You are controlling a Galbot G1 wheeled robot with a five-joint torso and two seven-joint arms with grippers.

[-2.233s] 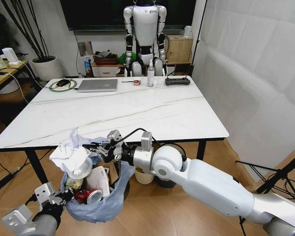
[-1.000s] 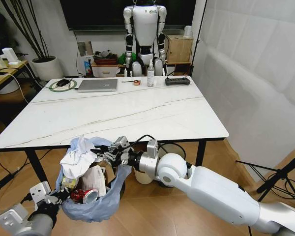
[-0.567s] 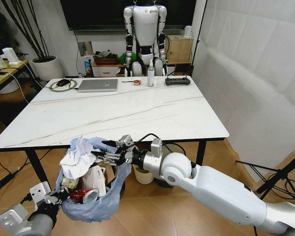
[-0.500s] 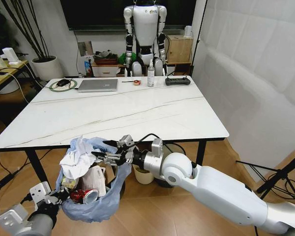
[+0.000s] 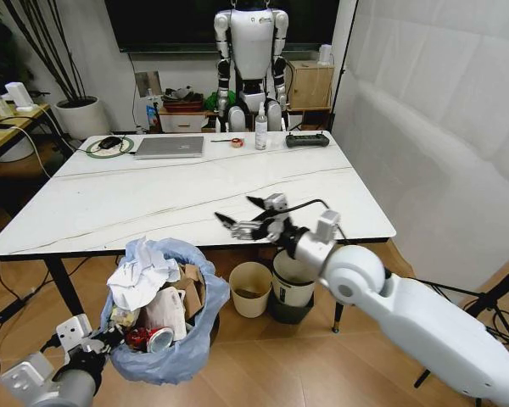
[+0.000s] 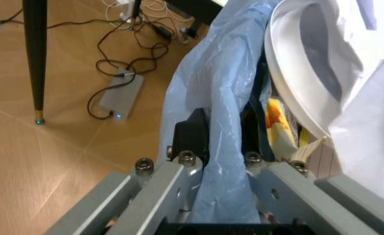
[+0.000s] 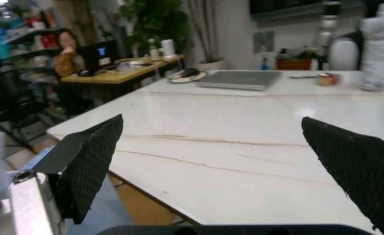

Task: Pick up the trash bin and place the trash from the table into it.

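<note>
Left hand [image 5: 92,342] clamped trash bin [image 5: 165,356] rim through thin slippery bag — load light (tissues, plate, can). Right hand [image 5: 246,214] spread wide, empty, above table [image 5: 153,199].

Evenly bright indoor light from overhead. Soft glare across the glossy tabletop [image 5: 195,191], faint shadows on the wooden floor [image 5: 263,365] beneath. Slight wide-angle bending at head view edges. Right wrist view hazy, background soft; left wrist foreground fairly sharp.

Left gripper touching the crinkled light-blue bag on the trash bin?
Touching. Left wrist view: left gripper fingers pinch the light-blue bag at the trash bin rim.
</note>
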